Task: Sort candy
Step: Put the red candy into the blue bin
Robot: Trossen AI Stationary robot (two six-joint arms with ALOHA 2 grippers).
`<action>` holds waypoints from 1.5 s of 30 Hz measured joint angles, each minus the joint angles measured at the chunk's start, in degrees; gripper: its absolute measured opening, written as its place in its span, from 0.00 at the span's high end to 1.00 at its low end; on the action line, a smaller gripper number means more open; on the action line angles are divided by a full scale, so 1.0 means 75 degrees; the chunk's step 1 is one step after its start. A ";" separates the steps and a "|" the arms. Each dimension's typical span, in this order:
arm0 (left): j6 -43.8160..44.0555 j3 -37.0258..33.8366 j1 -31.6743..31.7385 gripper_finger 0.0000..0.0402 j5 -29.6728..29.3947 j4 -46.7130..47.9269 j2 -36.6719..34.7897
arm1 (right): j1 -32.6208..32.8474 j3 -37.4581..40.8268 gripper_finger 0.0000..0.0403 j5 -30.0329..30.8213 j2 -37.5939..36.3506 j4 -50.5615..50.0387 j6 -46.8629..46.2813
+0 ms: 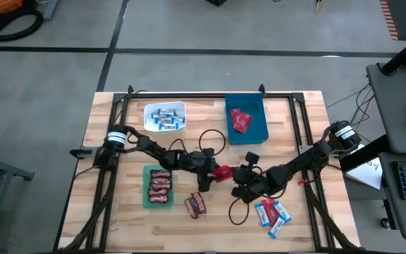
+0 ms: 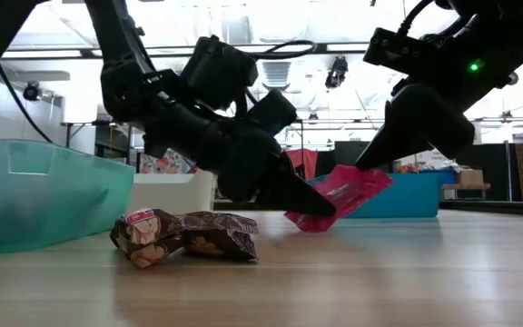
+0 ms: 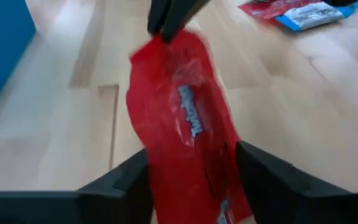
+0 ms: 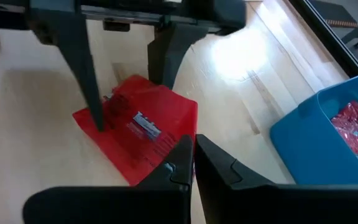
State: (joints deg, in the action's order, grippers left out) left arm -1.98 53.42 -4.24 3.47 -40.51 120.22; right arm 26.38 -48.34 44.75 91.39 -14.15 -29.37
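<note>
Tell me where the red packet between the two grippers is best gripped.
By a thin crinkled end edge of the red packet: flat, soft. The right gripper, from the blue bin's side, is shut on one end; the left gripper's open fingers flank the other.

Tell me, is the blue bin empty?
No, the blue bin already holds red packets, seen from above.

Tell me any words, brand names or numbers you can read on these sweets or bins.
None can be read.
Red packet between the two grippers: a pale logo shows, too blurred to read.
Blue-and-white bars on the table: print too small.
Brown bars: markings unreadable.
White bin, blue bin, green bin: no lettering visible.
</note>
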 joint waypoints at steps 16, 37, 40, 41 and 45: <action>-0.1789 -0.0060 -0.0012 0.97 -0.0654 0.1565 -0.1192 | -0.0018 0.0000 0.87 -0.0973 -0.0869 -0.0044 -0.1013; -0.2269 0.0152 -0.0302 0.98 -0.1085 0.2169 -0.1836 | -0.0585 0.0000 0.41 -0.0964 -0.1217 0.0114 -0.1036; -0.2217 0.0162 -0.0327 0.98 -0.1077 0.2159 -0.1833 | -0.0569 0.0000 0.52 -0.1069 -0.1183 0.0395 -0.0444; -0.2152 0.0174 -0.0327 0.97 -0.1074 0.2142 -0.1835 | -0.0569 0.0000 0.58 -0.1181 -0.1180 0.0508 -0.0285; -0.2016 0.0177 -0.0323 0.97 -0.1074 0.2145 -0.1833 | -0.0573 0.0000 0.89 -0.1446 -0.1183 0.0887 0.0174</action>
State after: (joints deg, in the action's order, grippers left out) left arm -17.11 54.74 -6.67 -4.58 -24.43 106.48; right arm 22.08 -48.34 33.90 82.52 -7.50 -28.07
